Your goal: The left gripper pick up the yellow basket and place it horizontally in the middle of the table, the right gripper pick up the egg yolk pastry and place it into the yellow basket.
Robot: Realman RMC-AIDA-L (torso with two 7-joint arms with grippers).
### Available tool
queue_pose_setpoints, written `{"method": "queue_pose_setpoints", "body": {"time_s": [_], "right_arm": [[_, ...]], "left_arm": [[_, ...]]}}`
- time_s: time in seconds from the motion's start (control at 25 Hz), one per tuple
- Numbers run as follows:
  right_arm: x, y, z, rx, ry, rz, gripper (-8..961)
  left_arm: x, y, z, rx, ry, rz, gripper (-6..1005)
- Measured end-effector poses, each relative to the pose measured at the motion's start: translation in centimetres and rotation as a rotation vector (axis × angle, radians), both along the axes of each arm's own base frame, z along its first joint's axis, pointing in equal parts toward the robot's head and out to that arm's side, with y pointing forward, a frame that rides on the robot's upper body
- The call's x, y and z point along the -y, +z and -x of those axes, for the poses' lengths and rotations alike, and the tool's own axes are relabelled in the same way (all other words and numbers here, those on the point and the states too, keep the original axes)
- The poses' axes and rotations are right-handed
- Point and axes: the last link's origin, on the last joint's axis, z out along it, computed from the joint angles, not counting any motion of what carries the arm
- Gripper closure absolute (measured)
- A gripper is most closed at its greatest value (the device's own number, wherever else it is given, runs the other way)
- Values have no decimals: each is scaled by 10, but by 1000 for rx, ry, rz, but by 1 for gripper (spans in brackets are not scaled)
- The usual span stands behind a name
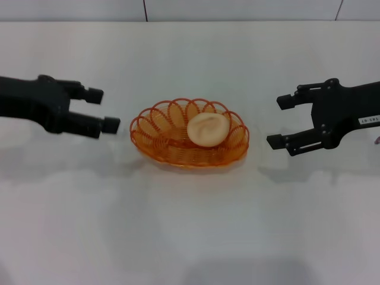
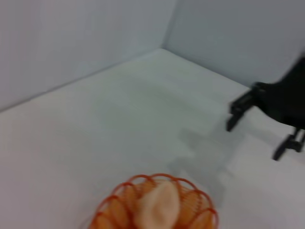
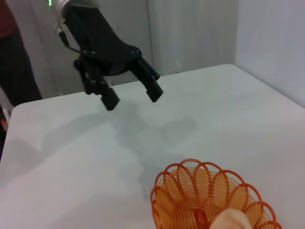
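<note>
Yellow basket (image 1: pixel 178 139): mid-counter (image 1: pixel 190 225), lengthwise across.
Egg yolk pastry (image 1: pixel 208 129): inside the basket, toward its right end.
Left hand (image 1: pixel 102 110): released, beside basket.
Right hand (image 1: pixel 279 122): released, apart from the basket.

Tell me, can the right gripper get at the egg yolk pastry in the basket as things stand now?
Probably yes. The right gripper hangs open beside the yellow basket, and nothing lies between them. The egg yolk pastry sits uncovered on that side, reachable from above.
</note>
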Motion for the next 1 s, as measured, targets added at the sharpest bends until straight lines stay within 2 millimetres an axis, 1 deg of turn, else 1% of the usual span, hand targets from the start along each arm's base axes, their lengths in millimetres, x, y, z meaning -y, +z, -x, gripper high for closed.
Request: {"method": "queue_pose_setpoints", "body": {"time_s": [0.12, 0.56, 1.0], "right_arm": [[1, -2, 0, 5, 0, 7, 122], [4, -3, -1, 15, 3, 31, 122], [4, -5, 1, 32, 14, 48, 121]], "left_arm": [[3, -2, -1, 1, -22, 22, 113], [4, -3, -3, 1, -31, 34, 113], [4, -3, -3, 2, -32, 35, 113]]}}
